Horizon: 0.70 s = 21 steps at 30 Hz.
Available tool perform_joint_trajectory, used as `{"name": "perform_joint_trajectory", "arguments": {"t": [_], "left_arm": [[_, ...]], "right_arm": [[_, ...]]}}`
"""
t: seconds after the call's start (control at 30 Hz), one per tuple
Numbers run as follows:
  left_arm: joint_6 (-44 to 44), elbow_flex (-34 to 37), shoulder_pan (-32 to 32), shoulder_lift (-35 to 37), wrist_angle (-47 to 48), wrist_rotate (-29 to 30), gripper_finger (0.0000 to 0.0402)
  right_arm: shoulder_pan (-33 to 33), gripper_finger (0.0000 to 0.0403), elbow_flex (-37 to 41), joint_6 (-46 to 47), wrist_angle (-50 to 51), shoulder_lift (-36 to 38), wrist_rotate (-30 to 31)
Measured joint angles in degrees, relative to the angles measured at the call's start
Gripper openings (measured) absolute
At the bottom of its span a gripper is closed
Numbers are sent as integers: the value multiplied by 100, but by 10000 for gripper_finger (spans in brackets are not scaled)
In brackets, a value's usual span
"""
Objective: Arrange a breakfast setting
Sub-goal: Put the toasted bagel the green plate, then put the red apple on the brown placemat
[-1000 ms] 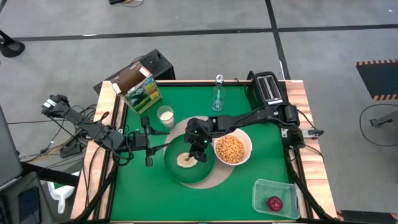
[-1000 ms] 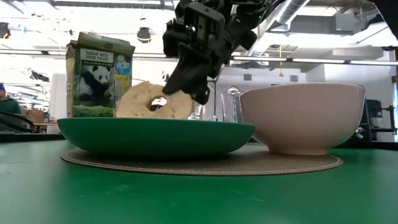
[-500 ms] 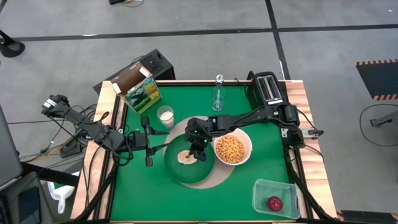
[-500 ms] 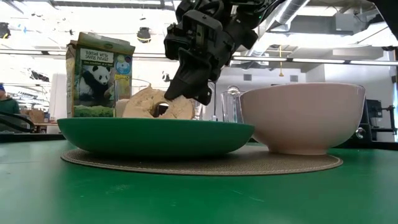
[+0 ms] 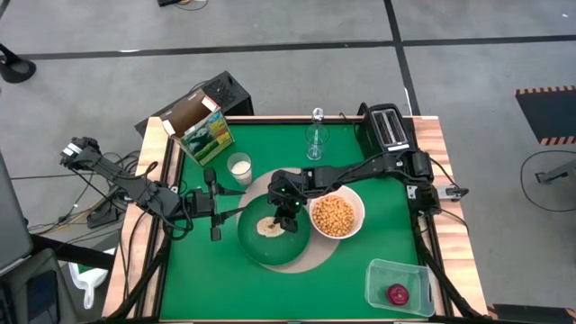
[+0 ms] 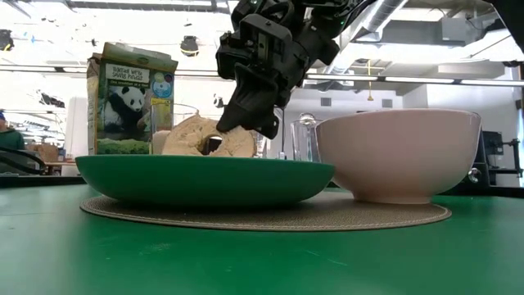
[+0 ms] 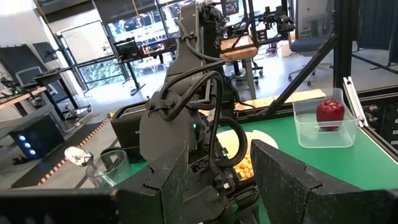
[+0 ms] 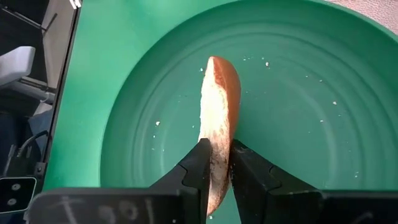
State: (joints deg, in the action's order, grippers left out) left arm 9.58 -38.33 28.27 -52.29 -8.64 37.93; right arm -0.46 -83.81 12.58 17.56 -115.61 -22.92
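Right gripper (image 8: 215, 163) is over the green plate (image 5: 256, 247), fingers (image 8: 198, 167) pinched nearly closed on the rim of the round toast (image 5: 270, 229). Edge grip makes sense: it's a thin disc, so clamping across the thickness is the only hold that lets it be lowered into the dish without the fingers hitting the plate floor.

Toast orientation: in the low view it's tilted (image 6: 206, 137), lower edge down inside the plate, upper edge held up at the gripper. Wrist view shows it edge-on, long axis running straight away from the fingers toward the plate centre. Cannot tell for sure whether the lower edge touches the plate. My read: placement is almost done, release is what's left.

Plate sits on the round mat (image 5: 317, 259), with the bowl (image 5: 337, 216) of cereal just beside it on the right. Milk glass (image 5: 239, 166) and a plain glass (image 5: 316, 137) with a spoon in it stand behind.

Left gripper (image 5: 214, 205) waits just left of the plate, fingers (image 7: 292, 183) spread apart, holding nothing.

Red fruit (image 5: 397, 293) is in its clear tub (image 5: 378, 274) at the tabletop's (image 5: 378, 171) near right corner.
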Motion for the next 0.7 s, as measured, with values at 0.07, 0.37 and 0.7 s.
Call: {"name": "perform_joint_trajectory", "arguments": {"t": [0.07, 0.37, 0.7], "left_arm": [[0, 0, 0, 0, 0, 0, 163], [-20, 0, 2, 0, 2, 0, 163], [-21, 0, 1, -24, 8, -2, 163]], "right_arm": [[-1, 88, 0, 0, 0, 0, 4], [10, 129, 0, -2, 0, 0, 58], [-45, 186, 8, -144, 398, 118, 348]]}}
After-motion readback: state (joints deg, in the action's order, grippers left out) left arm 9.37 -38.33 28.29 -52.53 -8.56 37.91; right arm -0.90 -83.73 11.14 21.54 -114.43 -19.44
